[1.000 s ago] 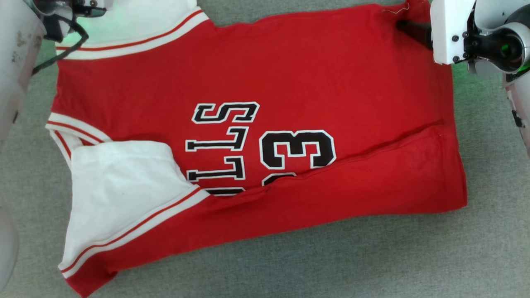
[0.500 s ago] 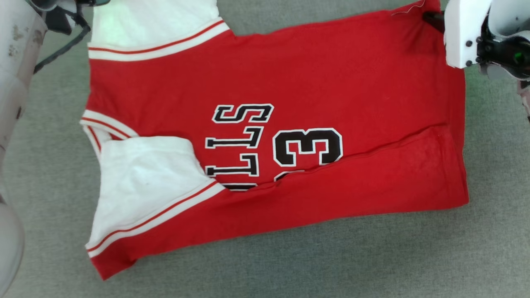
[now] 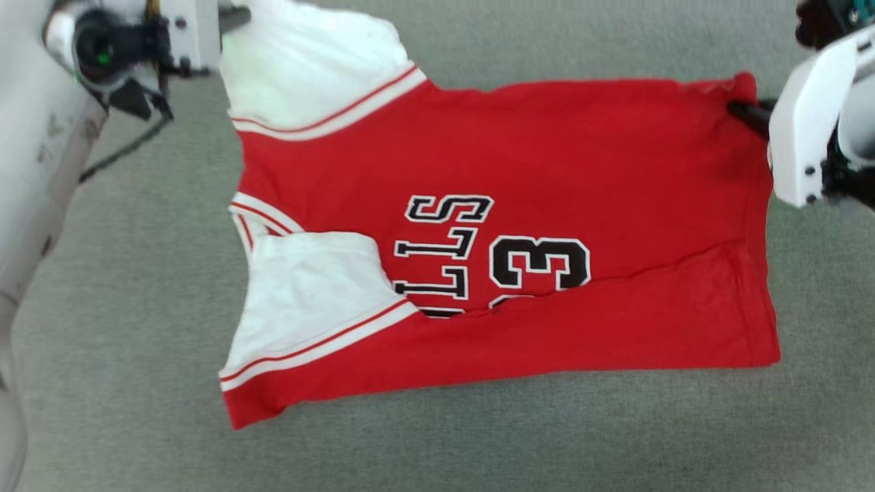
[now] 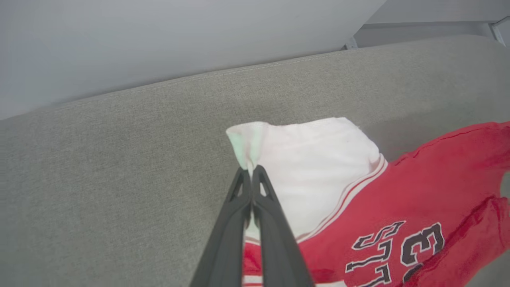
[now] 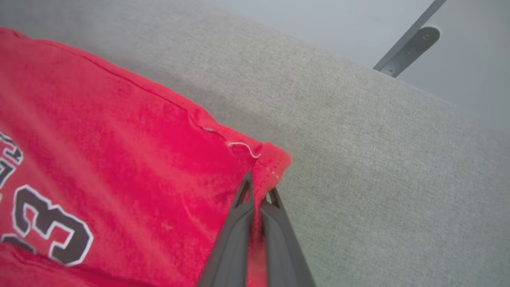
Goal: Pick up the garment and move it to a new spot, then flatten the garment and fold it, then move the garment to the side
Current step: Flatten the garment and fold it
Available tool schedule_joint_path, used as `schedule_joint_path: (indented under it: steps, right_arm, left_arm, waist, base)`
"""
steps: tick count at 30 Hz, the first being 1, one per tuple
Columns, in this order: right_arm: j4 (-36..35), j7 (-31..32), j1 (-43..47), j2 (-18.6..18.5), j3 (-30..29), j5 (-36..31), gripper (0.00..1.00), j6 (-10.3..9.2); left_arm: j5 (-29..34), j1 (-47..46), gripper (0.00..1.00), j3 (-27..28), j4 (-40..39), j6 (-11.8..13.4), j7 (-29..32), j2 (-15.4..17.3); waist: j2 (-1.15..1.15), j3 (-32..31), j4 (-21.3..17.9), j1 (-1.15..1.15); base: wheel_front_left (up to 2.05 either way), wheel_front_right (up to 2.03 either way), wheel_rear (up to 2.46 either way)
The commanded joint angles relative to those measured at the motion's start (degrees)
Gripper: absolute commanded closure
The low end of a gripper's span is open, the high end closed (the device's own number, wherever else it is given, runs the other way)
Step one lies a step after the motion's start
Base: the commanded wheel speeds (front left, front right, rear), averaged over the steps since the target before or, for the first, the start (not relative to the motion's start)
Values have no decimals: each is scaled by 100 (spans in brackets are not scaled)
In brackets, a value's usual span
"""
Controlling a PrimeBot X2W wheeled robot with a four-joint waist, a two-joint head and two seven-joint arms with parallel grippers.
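Found the garment (image 3: pixel 547 157) spread on the grey upholstered surface (image 3: pixel 137 355), collar end toward the robot's left and hem toward its right, black lettering and a large 3 facing up. Noted its near long edge folded over onto the front, hiding the lower part of the print, and the near white sleeve (image 3: pixel 307 301) resting on top beside the striped collar trim. Saw the far white sleeve (image 3: pixel 307 61) at the far left corner, pinched at its outer edge by the left gripper (image 3: pixel 239 10). Confirmed this in the left wrist view: left gripper (image 4: pixel 250 171) pressed tight together, white cloth caught between the tips, the red body of the garment (image 4: pixel 398 191) trailing off to the right, a pale wall (image 4: pixel 159 40) behind the surface. Found the right gripper (image 3: pixel 733 106) at the far right hem corner. Confirmed in the right wrist view: right gripper (image 5: pixel 259 191) closed narrow on the red corner of the garment (image 5: pixel 119 139), just below a loose white thread (image 5: pixel 245 146), with a metal bracket (image 5: pixel 410 48) well beyond.
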Motion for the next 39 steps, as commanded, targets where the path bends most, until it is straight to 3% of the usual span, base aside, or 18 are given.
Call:
schedule_joint_path:
  steps: [1, 4, 8, 16, 17, 23, 26, 31, 32, 34, 36, 37, 38, 39]
  right_arm:
    - [-165, -54, 216, -162, 51, 131, 100, -4]
    - [-438, -29, 499, -393, 89, 247, 100, -4]
    - [-810, -11, 950, -662, 6, 433, 100, -4]
    - [-1422, 169, 1971, -1014, -495, 616, 100, -4]
    - [-1422, 169, 1971, -1014, -495, 616, 100, -4]
    - [-1735, 436, 2755, -973, -1041, 472, 100, -4]
    - [-1830, 580, 2989, -834, -1224, 359, 100, -4]
    - [-1994, 876, 3249, -594, -1440, 206, 100, -4]
    - [-2027, 928, 3279, -548, -1472, 158, 100, -4]
    - [-2057, 982, 3307, -510, -1507, 118, 100, -4]
    - [-2102, 1102, 3374, -431, -1589, 32, 64, -4]
    - [-2132, 1149, 3388, -397, -1625, 2, 51, -4]
    - [-2161, 1192, 3404, -347, -1680, -4, 0, -4]
    - [-2181, 1243, 3440, -308, -1743, -4, 0, -4]
  left_arm:
    - [-42, 252, 100, -28, -252, -15, 16, 132]
    - [-79, 577, 100, -78, -744, 24, 70, 386]
    - [-270, 1141, 100, -101, -1692, 323, 239, 727]
    - [-629, 2374, 100, -216, -4295, 1608, 518, 1778]
    - [-629, 2374, 100, -216, -4295, 1608, 518, 1778]
    - [-925, 3117, 100, -341, -5734, 2442, 631, 2300]
    - [-975, 3285, 100, -402, -5907, 2616, 648, 2348]
    - [-951, 3383, 100, -474, -5857, 2689, 668, 2290]
    - [-919, 3359, 81, -472, -5829, 2676, 653, 2279]
    - [-929, 3341, 76, -460, -5806, 2674, 633, 2264]
    - [-873, 3278, 64, -470, -5755, 2677, 648, 2275]
    - [-879, 3254, 21, -453, -5739, 2699, 643, 2284]
    - [-886, 3239, 0, -446, -5740, 2713, 654, 2294]
    - [-882, 3218, 0, -439, -5756, 2732, 676, 2313]
  waist:
    - [0, -385, 291, 0]
    - [0, -551, 364, 0]
    - [0, -747, 468, 0]
    - [0, -916, 564, 0]
    - [0, -916, 564, 0]
    - [0, -902, 527, 0]
    - [0, -885, 475, 0]
    - [0, -860, 395, 0]
    - [0, -858, 381, 0]
    - [0, -854, 368, 0]
    - [0, -854, 353, 0]
    - [0, -856, 350, 0]
    - [0, -861, 346, 0]
    - [0, -868, 345, 0]
  base:
    - [0, 0, 0]
    - [0, 0, 0]
    - [0, 0, 0]
    - [0, 0, 0]
    - [0, 0, 0]
    - [0, 0, 0]
    - [0, 0, 0]
    - [0, 0, 0]
    - [0, 0, 0]
    - [0, 0, 0]
    - [0, 0, 0]
    - [0, 0, 0]
    - [0, 0, 0]
    - [0, 0, 0]
